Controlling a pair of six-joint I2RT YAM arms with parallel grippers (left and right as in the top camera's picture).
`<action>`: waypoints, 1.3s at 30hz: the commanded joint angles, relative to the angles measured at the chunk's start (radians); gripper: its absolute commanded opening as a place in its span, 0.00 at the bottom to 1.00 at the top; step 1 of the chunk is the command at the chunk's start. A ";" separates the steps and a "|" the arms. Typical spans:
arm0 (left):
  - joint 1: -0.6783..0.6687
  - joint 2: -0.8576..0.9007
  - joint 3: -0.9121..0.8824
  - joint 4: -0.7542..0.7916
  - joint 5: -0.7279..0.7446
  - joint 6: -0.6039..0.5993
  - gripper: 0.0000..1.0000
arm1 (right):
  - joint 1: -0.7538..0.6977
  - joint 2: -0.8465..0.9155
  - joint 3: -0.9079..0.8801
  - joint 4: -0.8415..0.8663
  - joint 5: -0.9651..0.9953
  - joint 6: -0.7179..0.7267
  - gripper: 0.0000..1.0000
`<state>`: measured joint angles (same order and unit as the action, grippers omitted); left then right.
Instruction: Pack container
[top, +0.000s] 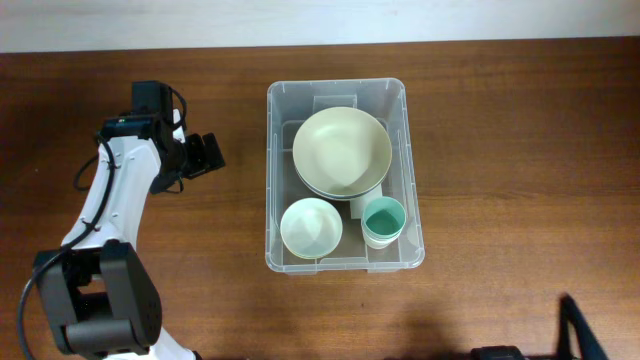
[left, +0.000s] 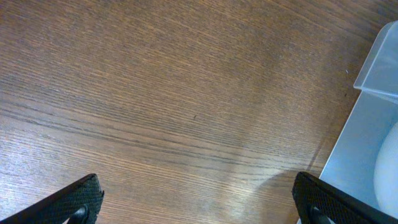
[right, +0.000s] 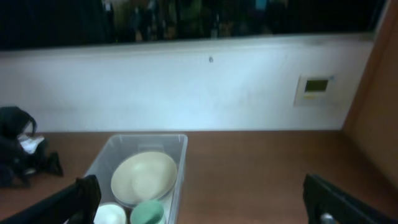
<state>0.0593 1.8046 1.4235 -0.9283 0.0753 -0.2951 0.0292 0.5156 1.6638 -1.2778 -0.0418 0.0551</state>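
Observation:
The container (top: 271, 180), a clear plastic tub, stands mid-table. Inside it lie a large cream bowl (top: 342, 151), a small white bowl (top: 311, 227) and a green cup (top: 382, 220). My left gripper (top: 208, 155) hovers over bare wood just left of the tub, open and empty. In the left wrist view that gripper (left: 198, 200) has its jaws spread wide, with the tub's corner (left: 379, 62) at the right edge. My right gripper (right: 202, 202) is open too and holds nothing. It looks from a distance at the container (right: 149, 136) and the cream bowl (right: 144, 177).
A wooden table (top: 520, 150) carries everything. The left arm (top: 115, 200) reaches up the left side. A black piece of the right arm (top: 578, 330) shows at the bottom right corner. A white wall (right: 199, 87) runs behind the table.

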 joint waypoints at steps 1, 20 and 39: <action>0.002 -0.004 0.020 0.000 -0.005 0.000 0.99 | 0.009 -0.071 -0.268 0.132 0.013 0.004 0.99; 0.002 -0.004 0.020 0.000 -0.005 0.000 0.99 | 0.009 -0.512 -1.530 1.357 0.026 -0.021 0.99; 0.002 -0.004 0.020 0.000 -0.005 0.000 1.00 | 0.009 -0.512 -1.658 1.292 0.148 -0.021 0.99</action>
<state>0.0593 1.8046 1.4235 -0.9276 0.0731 -0.2951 0.0319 0.0154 0.0128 0.0437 0.0654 0.0406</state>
